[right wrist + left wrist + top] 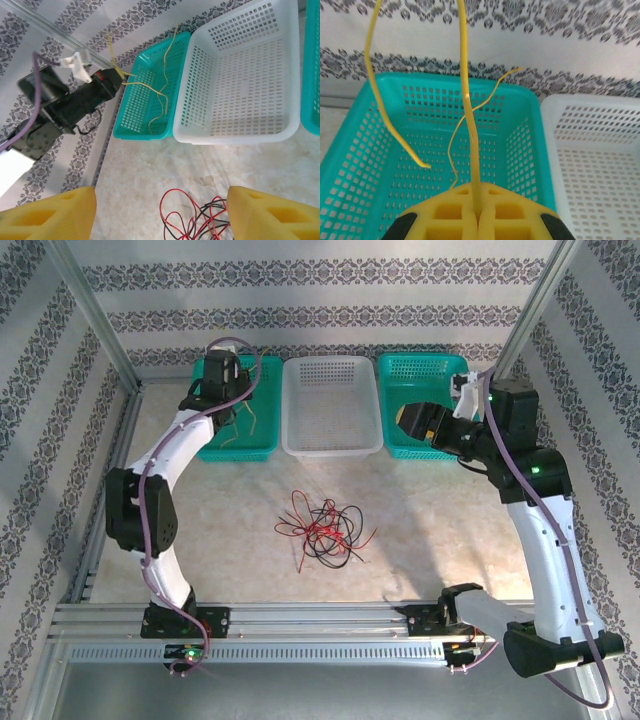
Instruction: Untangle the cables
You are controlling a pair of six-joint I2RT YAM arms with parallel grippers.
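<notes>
My left gripper (479,220) is shut on a yellow cable (470,125) that rises straight from between its yellow pads. It hovers over the left teal basket (530,145), and other yellow strands (382,105) dangle into it. From the top view the left gripper (220,388) sits at that basket's back end, with thin yellow wire (250,420) hanging inside. A tangle of red and black cables (322,525) lies on the table's middle. My right gripper (412,422) is open above the right teal basket (400,370). Its fingers (60,215) frame the tangle's edge (200,222).
A white basket (330,448) stands between the two teal ones along the back. The left teal basket (125,131) and white basket (235,137) touch side by side. Aluminium frame rails (300,618) run along the near edge and the sides.
</notes>
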